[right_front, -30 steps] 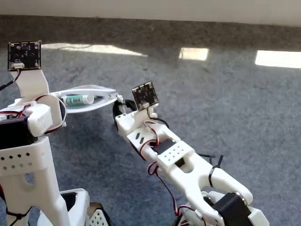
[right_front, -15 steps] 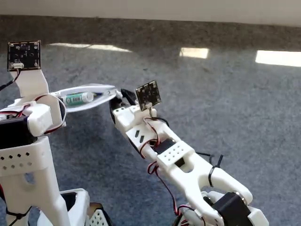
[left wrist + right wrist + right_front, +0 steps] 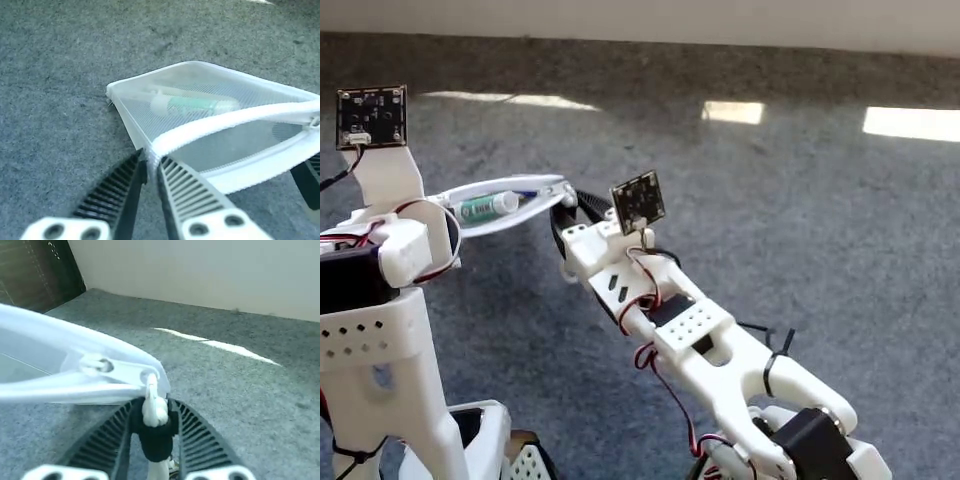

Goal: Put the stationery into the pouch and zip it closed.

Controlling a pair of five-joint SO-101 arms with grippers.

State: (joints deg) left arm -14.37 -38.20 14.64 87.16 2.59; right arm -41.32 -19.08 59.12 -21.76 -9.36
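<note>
Your left gripper (image 3: 150, 165) is clamped on one end of the pouch (image 3: 235, 119), your right gripper (image 3: 154, 412) pinched on the zipper pull (image 3: 150, 389); pouch stretched between them over grey surface (image 3: 770, 200), mouth open, green tube (image 3: 195, 104) inside

High camera was fixed above and behind both arms and looked down and forward across the carpet (image 3: 800, 200). Left wrist camera looked closely along the left gripper (image 3: 151, 159). Right wrist camera looked closely along the right gripper (image 3: 154, 407), nearly level. All three shared the pouch (image 3: 505, 207).
</note>
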